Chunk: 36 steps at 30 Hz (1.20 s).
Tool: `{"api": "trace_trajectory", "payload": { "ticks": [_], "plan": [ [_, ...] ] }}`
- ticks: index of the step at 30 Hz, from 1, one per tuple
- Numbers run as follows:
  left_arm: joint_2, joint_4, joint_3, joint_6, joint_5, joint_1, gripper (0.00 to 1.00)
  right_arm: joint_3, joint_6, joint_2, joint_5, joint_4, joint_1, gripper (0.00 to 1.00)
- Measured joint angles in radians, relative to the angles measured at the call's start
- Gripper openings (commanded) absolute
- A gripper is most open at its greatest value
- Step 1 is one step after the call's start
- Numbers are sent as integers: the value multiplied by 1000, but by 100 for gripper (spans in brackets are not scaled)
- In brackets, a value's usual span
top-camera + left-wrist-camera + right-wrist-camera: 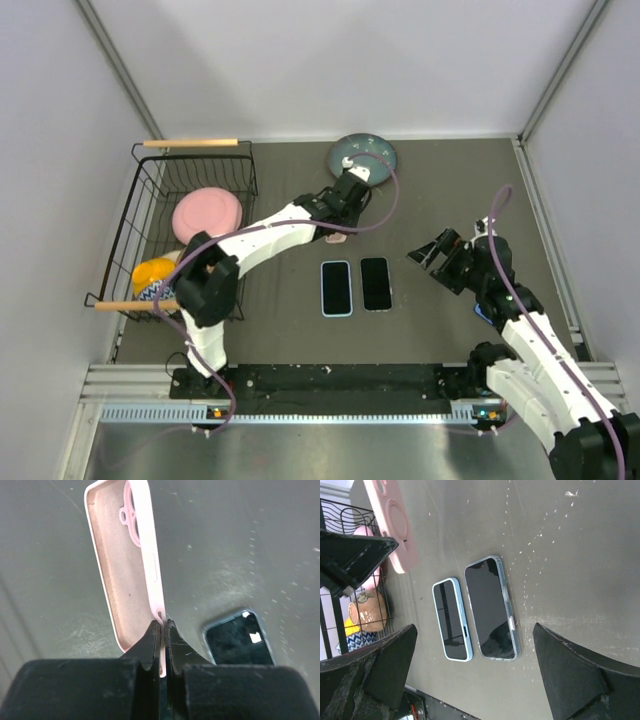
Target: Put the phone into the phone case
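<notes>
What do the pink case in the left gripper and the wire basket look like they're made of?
The pink case looks like soft silicone or rubbery plastic, matte outside; its inside looks faintly fuzzy, maybe a microfibre lining. The basket is thin dark wire, probably coated metal, with pale wooden-looking handles.

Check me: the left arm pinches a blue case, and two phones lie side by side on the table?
The case is pink, not blue; the left wrist view shows it pinched in the left gripper. The two phones do lie side by side on the table.
</notes>
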Motion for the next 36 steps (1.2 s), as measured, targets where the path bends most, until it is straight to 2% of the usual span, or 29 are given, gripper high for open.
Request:
{"api": "trace_trajectory", "payload": {
  "ticks": [4, 9, 15, 16, 17, 19, 20, 22, 25, 26, 27, 31, 36],
  "plan": [
    [119, -72, 110, -3, -77, 0, 0, 24, -9, -5, 42, -40, 0, 99],
    [196, -114, 150, -17, -80, 0, 0, 34, 14, -9, 134, -119, 0, 99],
    [223, -125, 153, -34, -47, 2, 10, 63, 75, 12, 237, -251, 0, 99],
    [223, -124, 153, -35, -40, 3, 13, 74, 82, 16, 249, -267, 0, 99],
    [223, -124, 154, -38, -28, 3, 25, 81, 89, 17, 258, -277, 0, 99],
    [223, -124, 154, -40, -17, 7, 40, 94, 103, 17, 280, -298, 0, 99],
    [223, -124, 154, -47, -2, 10, 50, 100, 120, 17, 295, -311, 0, 99],
    [222, -124, 154, -55, 25, 16, 59, 106, 159, 17, 337, -346, 0, 99],
    [206, -113, 140, -64, 61, 25, 81, 106, 237, 23, 400, -423, 0, 99],
    [191, -111, 129, -65, 74, 27, 93, 106, 269, 29, 420, -455, 0, 99],
    [173, -109, 117, -64, 82, 29, 99, 106, 296, 36, 435, -481, 0, 99],
    [58, -93, 54, -63, 123, 33, 99, 141, 422, 99, 493, -631, -29, 99],
    [-145, -80, -13, -26, 148, 33, 99, 173, 501, 163, 521, -719, -174, 99]
  ]
}}
